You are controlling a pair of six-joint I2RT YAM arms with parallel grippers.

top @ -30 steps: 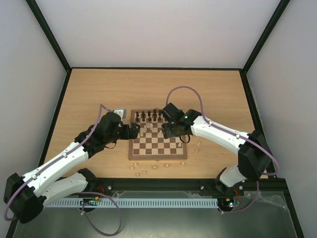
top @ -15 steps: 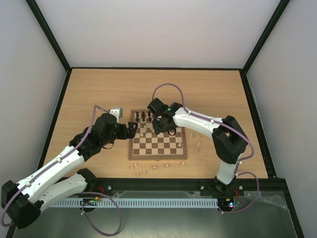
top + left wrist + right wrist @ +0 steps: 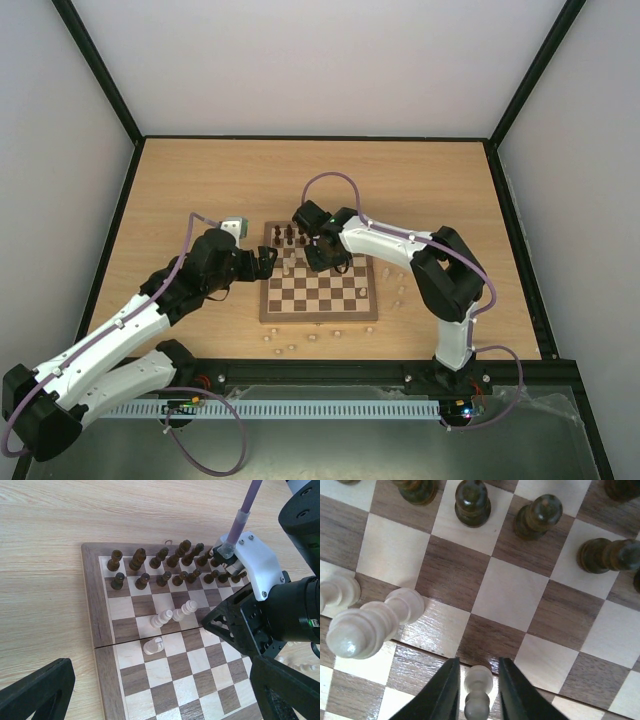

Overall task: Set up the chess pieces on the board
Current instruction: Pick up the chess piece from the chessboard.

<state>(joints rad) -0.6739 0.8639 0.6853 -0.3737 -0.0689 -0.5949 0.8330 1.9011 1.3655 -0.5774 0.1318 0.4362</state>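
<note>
The board (image 3: 320, 316) lies at mid-table. Dark chess pieces (image 3: 165, 567) fill two rows at its far side. Two pale pieces (image 3: 175, 614) stand upright on the middle squares, and a third (image 3: 153, 645) lies nearer the left edge. My right gripper (image 3: 478, 677) is low over the board (image 3: 510, 595), open around a pale pawn (image 3: 479, 682) with a gap on each side. My left gripper (image 3: 160, 695) hangs open over the board's left half (image 3: 92, 605) with nothing between its fingers. The right gripper's black body (image 3: 260, 625) fills that view's right side.
Several pale pieces (image 3: 295, 345) lie loose on the table in front of the board, with more (image 3: 400, 288) off its right edge. One pale piece (image 3: 362, 293) stands on the board's right side. The right arm's purple cable (image 3: 330, 182) arches over the far rows.
My right arm has reached farther left over the board, and its open jaws are now around the pale pawn. The left arm has shifted only slightly and stays open.
</note>
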